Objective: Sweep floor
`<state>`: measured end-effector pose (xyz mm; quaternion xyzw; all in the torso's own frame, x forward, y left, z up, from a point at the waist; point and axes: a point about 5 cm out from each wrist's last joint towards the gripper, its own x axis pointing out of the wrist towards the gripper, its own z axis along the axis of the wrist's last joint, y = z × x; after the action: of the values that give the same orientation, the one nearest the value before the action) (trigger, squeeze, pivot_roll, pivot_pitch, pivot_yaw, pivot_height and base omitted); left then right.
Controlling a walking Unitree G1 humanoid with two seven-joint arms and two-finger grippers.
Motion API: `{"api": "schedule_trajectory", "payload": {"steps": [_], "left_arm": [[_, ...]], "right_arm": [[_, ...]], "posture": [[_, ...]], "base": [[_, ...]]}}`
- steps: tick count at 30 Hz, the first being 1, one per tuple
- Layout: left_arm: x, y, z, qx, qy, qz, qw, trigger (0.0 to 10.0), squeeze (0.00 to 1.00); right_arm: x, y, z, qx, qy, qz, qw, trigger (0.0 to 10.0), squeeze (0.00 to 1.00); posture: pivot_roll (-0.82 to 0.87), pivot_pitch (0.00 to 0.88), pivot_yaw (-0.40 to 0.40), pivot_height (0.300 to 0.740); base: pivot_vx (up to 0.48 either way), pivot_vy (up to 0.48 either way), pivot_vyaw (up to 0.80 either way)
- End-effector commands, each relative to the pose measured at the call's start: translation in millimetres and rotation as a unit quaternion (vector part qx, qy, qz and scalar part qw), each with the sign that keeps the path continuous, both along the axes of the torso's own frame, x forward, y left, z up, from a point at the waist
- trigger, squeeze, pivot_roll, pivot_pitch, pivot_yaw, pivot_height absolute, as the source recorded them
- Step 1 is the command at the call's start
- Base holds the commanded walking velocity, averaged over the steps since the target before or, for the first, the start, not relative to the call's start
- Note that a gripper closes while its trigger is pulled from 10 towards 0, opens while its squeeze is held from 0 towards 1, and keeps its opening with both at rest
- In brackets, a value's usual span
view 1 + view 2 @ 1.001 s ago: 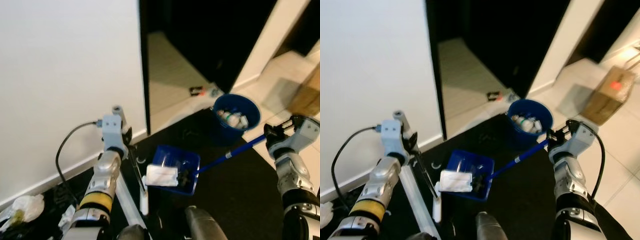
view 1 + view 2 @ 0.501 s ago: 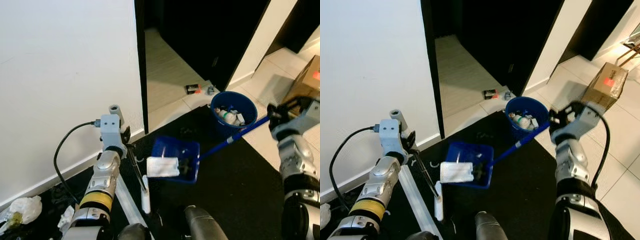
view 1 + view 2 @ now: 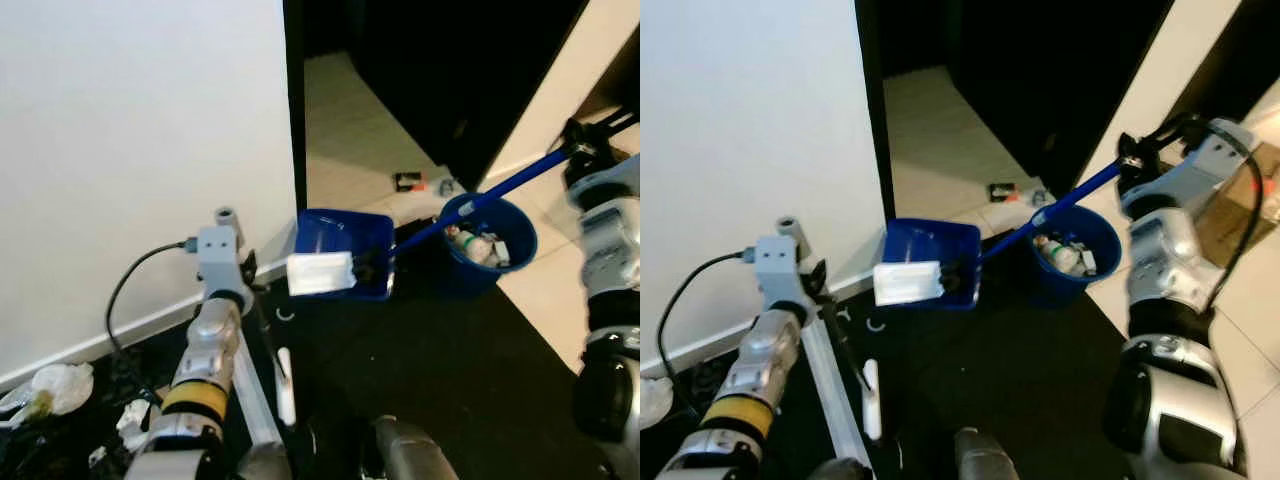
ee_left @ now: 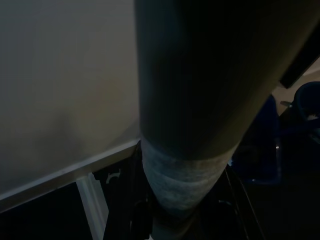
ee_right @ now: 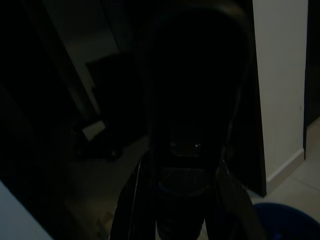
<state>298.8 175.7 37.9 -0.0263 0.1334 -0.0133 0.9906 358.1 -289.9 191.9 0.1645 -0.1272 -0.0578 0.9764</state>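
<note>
Blue plastic dustpan [image 3: 345, 250] hangs lifted on its long blue handle [image 3: 470, 200], clasped by the right gripper [image 3: 578, 150] beside the blue round bucket [image 3: 490, 245]; left gripper's [image 3: 262, 310] grip: cannot tell.

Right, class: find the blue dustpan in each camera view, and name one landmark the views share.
Left eye view: the blue dustpan is centre, left of the blue bin.
Right eye view: left of centre, by the dark door edge.
Left wrist view: dim blue shape beside the broom handle.
Right wrist view: too dark to tell.
Shared landmark: the blue bin.
</note>
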Motion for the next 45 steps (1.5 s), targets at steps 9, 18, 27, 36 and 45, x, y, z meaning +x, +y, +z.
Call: {"api": "schedule_trajectory", "payload": {"steps": [9,18,27,36,45], "left_arm": [[4.1,2.0,2,0.0,-0.002,0.016,1.0,10.0,0.0],[6.6,3.5,2,0.003,0.0,0.03,1.0,10.0,0.0],[6.1,5.2,1,0.004,0.003,0.039,0.999,10.0,0.0],[9.3,12.1,9,0.068,-0.021,0.016,0.997,10.0,0.0],[18.1,37.0,28,0.134,-0.044,0.004,0.99,10.0,0.0]], "right_arm": [[5.8,-28.0,45,0.039,-0.056,-0.055,0.996,10.0,0.0],[6.4,-43.8,68,0.039,-0.073,-0.086,0.993,10.0,0.0],[11.4,-35.5,61,0.045,-0.064,-0.069,0.995,10.0,0.0],[13.4,-10.5,10,0.033,0.013,-0.025,0.999,10.0,0.0],[-1.6,8.5,-51,0.015,0.091,-0.008,0.996,10.0,0.0]], "posture": [[0.01,0.019,-0.041,0.74],[0.01,0.022,-0.047,0.74],[0.02,0.025,-0.05,0.74],[0.02,0.032,-0.055,0.74],[0.03,0.037,-0.045,0.74]], "base": [[0.0,-0.37,0.0],[0.0,-0.36,0.0],[0.0,-0.338,0.0],[0.0,0.0,0.0],[0.0,0.0,0.0]]}}
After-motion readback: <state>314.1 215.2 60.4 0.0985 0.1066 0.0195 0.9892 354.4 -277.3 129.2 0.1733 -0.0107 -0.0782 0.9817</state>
